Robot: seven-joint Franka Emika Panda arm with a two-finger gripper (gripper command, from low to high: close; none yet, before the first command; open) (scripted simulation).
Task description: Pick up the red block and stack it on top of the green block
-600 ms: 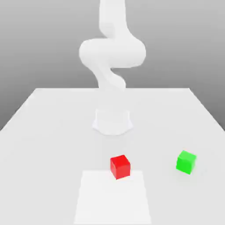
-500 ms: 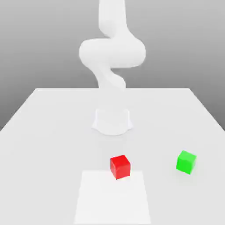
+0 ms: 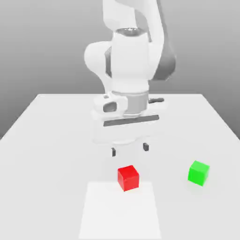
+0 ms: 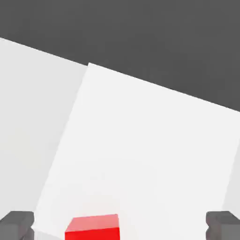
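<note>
Jaws [image 3: 129, 149] spread wide apart, the arm poises just above and behind the red block [image 3: 128, 177], low and center in the exterior view on the pale worktop [image 3: 47, 154]. The green block [image 3: 198, 172] sits well apart toward the lower right. The likely hazard: a descent slightly off center could let one fingertip [image 4: 18, 224] clip the cube's top edge and shove it aside. Count: one red block, one green block, one arm.
</note>
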